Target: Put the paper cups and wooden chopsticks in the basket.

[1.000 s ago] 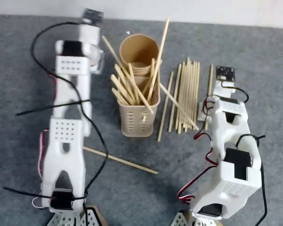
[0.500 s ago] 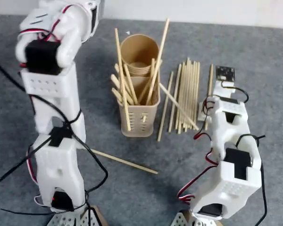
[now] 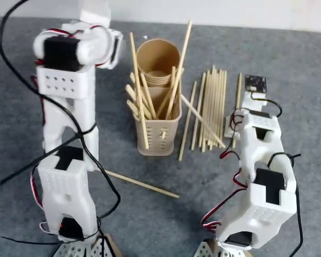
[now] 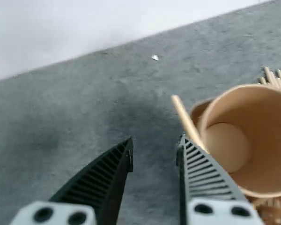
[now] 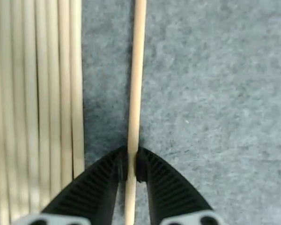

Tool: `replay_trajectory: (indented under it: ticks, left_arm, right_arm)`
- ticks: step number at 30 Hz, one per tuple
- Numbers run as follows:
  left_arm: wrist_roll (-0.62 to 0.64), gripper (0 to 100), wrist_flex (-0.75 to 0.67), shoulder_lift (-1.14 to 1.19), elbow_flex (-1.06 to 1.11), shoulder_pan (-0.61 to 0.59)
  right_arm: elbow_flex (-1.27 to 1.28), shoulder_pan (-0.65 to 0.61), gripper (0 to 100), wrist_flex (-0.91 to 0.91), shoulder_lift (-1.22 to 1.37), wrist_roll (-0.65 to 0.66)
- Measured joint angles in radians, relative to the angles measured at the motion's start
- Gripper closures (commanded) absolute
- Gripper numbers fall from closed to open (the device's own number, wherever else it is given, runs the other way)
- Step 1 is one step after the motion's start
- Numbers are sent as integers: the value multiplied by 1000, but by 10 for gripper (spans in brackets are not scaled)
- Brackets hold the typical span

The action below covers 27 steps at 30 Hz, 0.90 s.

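Now, right gripper (image 5: 131, 161): clamped on one chopstick (image 5: 137, 70).
left gripper (image 4: 154, 149): parted, empty.
chopstick: we judge it light, stiff, slippery; best held mid-length.

The basket (image 3: 158, 134) is placed in the middle of the counter (image 3: 299, 59), between the two arms. The paper cups (image 3: 158, 59), nested, are held in its far part, and leaning chopsticks (image 3: 141, 107) are stood before and beside them. A row of chopsticks (image 3: 214, 101) is laid just right of the basket. A single chopstick (image 3: 238, 93), right of that row, is clasped by the right gripper (image 5: 132, 161). A loose chopstick (image 3: 142, 184) is laid before the basket. The left gripper (image 4: 154, 150) is held just left of the cups.
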Motion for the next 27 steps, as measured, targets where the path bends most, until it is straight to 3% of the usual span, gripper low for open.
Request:
replay_trajectory:
  ticks: [11, 17, 27]
  left_arm:
    - [49, 825, -48, 0, 150, 52]
    - [48, 998, -115, 0, 173, 54]
    - [48, 939, -147, -8, 144, 63]
  right_arm:
    - [0, 0, 993, 0, 0, 0]
    - [0, 0, 993, 0, 0, 0]
    - [0, 0, 993, 0, 0, 0]
